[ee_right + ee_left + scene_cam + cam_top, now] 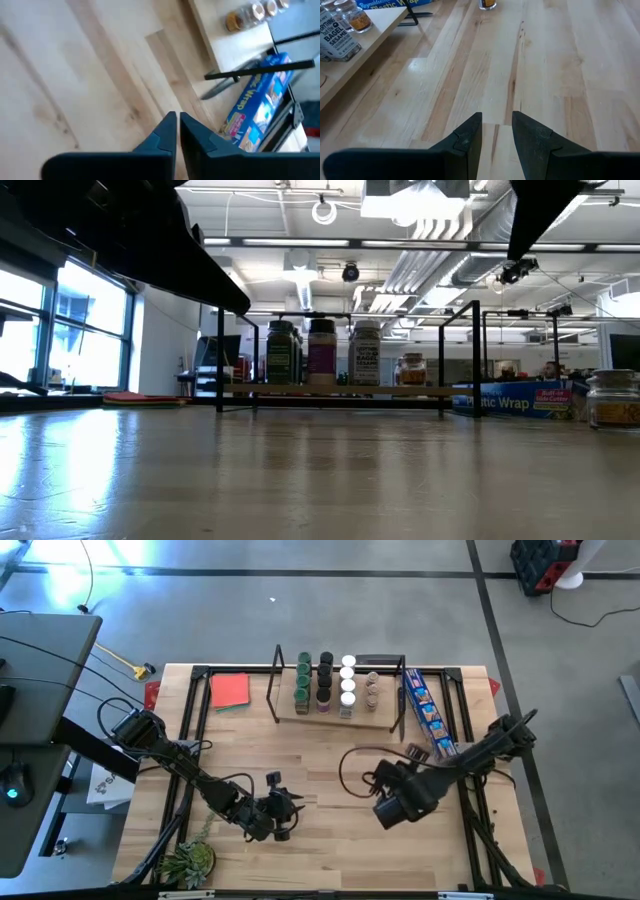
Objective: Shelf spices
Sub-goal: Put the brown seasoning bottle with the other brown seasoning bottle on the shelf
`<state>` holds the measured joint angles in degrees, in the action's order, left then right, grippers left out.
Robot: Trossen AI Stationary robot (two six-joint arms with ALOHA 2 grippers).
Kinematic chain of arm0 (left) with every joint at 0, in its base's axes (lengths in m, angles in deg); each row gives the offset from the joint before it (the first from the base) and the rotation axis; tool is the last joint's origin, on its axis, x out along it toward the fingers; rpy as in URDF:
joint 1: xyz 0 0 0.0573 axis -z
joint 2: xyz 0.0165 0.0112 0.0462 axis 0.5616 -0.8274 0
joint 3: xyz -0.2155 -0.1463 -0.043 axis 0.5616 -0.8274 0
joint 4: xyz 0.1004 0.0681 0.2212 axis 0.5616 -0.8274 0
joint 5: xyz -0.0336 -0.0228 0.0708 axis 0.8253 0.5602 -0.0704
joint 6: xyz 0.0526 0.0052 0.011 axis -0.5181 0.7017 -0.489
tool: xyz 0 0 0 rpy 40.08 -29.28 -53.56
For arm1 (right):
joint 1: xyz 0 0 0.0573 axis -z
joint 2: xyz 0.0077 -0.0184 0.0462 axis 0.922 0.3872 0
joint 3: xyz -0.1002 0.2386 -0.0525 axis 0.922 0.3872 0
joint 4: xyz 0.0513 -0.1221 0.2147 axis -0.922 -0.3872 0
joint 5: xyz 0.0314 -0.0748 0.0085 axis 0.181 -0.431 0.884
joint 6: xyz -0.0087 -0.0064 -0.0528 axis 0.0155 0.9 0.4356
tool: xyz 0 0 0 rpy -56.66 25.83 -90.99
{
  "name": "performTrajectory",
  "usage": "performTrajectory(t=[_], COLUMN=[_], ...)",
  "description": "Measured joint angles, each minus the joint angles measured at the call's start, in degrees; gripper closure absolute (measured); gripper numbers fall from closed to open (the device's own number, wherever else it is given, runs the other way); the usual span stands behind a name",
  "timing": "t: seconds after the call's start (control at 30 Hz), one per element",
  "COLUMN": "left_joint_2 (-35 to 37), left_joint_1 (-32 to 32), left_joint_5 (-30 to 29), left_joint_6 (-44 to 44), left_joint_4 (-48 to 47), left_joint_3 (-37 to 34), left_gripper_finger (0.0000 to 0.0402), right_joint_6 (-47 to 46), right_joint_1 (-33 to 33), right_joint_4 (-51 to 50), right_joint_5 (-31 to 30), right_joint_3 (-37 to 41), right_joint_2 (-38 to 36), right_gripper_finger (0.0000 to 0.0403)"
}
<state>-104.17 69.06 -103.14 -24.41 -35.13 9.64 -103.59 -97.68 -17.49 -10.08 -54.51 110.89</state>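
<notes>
You have the light butcher-block wooden table (330, 770) filling the centre of the high view, and at its upper centre sits the low light-wood shelf with thin black metal end frames (385, 720), carrying the small cylindrical spice jars with green, black, white and clear lids (324, 683) standing upright in four short rows. Your dark left arm reaches in from the left edge, and its left gripper (281, 806) sits over bare wood at lower centre; in the left wrist view its fingers (470, 140) stand a narrow gap apart with nothing between them. Your right arm comes in from the right, its right gripper (177, 125) at centre right, fingers almost touching and holding nothing. Just right of the shelf lies the long blue printed plastic-wrap box (428, 712). One lone clear jar with tan contents (412, 751) stands on the table off the shelf's lower right corner, beside that box.
</notes>
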Motion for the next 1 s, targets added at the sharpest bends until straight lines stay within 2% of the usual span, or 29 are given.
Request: performTrajectory(t=[0.13, 0.23, 0.43, 0.57, 0.73, 0.9, 1.0], left_joint_2=[0.0, 0.0, 0.0, 0.0, 0.0, 0.0, 0.0], left_joint_1=[0.0, 0.0, 0.04, 0.15, 0.15, 0.15, 0.15], left_joint_5=[0.0, 0.04, 0.39, 0.39, 0.39, 0.39, 0.39], left_joint_6=[0.01, 0.02, 1.08, 1.14, 1.11, 1.49, 1.49], left_joint_4=[-0.02, -0.02, -0.04, -0.07, -0.04, -0.06, -0.07], left_joint_3=[0.0, 0.0, 0.0, 0.0, 0.0, 0.0, 0.0], left_gripper_finger=[0.0298, 0.0298, 0.0298, 0.0298, 0.0298, 0.0298, 0.0298], right_joint_6=[1.24, 1.16, -1.64, -3.87, -4.31, -3.87, -5.44], right_joint_1=[-1.24, -2.48, -3.82, -2.52, 0.48, 3.5, 4.83], right_joint_4=[0.14, 0.29, 4.38, 12.23, 23.26, 32.27, 33.14], right_joint_5=[3.67, 8.12, 12.88, 13.71, 14.97, 17.91, 18.36], right_joint_3=[0.61, 4.02, 15.71, 25.35, 36.06, 42.58, 45.07], right_joint_2=[-1.5, -4.12, -13.36, -20.96, -26.53, -26.79, -26.77], right_gripper_finger=[0.0322, 0.0271, 0.0174, 0.0127, 0.0106, 0.0105, 0.0105])
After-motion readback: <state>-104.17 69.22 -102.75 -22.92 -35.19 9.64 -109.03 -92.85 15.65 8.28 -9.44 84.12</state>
